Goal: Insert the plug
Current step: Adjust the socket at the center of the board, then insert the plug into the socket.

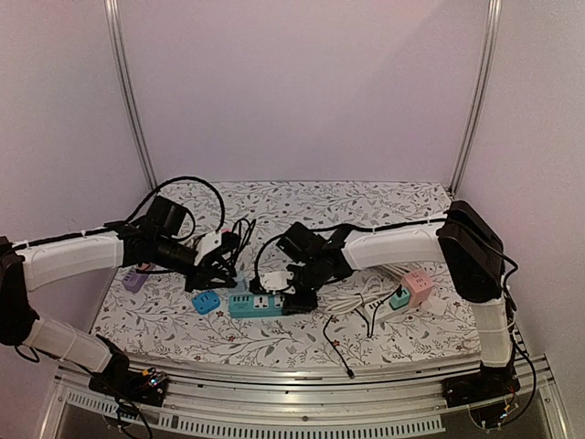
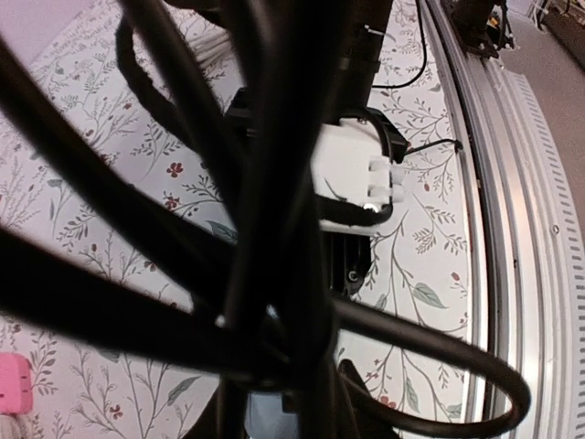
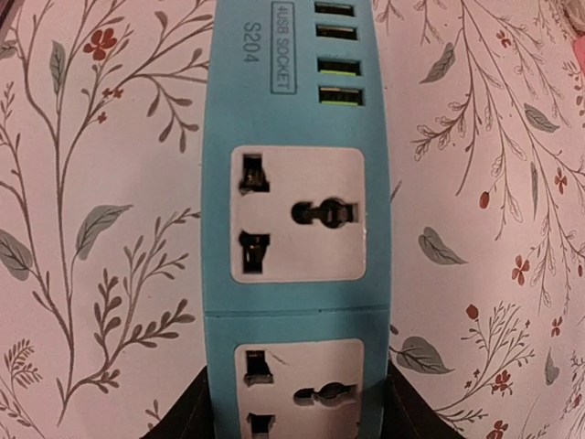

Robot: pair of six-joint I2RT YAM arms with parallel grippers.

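Observation:
A teal power strip (image 1: 254, 304) lies on the flowered table, left of centre. In the right wrist view the strip (image 3: 297, 183) shows two empty universal sockets and several USB ports. My right gripper (image 1: 300, 297) is shut on the strip's right end, with one finger (image 3: 187, 416) on each side. My left gripper (image 1: 218, 270) hovers just left of and above the strip. Black cables (image 2: 228, 229) converge at its jaws (image 2: 274, 393) and block most of that view. A white part of my right gripper sits above the strip; it also shows in the left wrist view (image 2: 356, 174).
A blue cube adapter (image 1: 206, 302) lies left of the strip and a purple one (image 1: 135, 279) lies at the far left. A pink cube (image 1: 419, 285), a small teal adapter (image 1: 400, 297) and white cords (image 1: 352, 302) lie on the right. A metal rail (image 1: 292, 375) runs along the front edge.

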